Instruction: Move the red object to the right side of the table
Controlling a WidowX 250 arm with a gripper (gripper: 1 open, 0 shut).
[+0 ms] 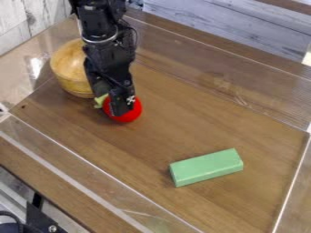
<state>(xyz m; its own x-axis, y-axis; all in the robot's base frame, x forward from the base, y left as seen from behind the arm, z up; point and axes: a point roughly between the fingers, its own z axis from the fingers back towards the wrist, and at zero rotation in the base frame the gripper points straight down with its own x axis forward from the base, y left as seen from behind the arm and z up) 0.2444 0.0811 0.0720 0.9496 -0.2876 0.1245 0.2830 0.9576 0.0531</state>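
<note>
Directly beneath the wide-spread jaws [112,100], the red object [123,110] sits on the table [152,153].

Pale wood-plank wall [243,25], clear plastic edging [80,176]

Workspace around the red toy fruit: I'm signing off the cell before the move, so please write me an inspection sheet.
Surface: brown wood-grain table, low clear walls along its edges
Job's things: red toy fruit with a green stem, on the left part, partly hidden by the arm
Clutter: wooden bowl behind the fruit, partly hidden by the arm; green block lying near the right front
Grippers: end effector open, down at the fruit; whether it touches cannot be told
Cables: dark cable by the arm's upper part, otherwise nothing seen
Surroundings: pale wood-look panels behind; dark equipment at the lower left corner, outside the wall
</note>
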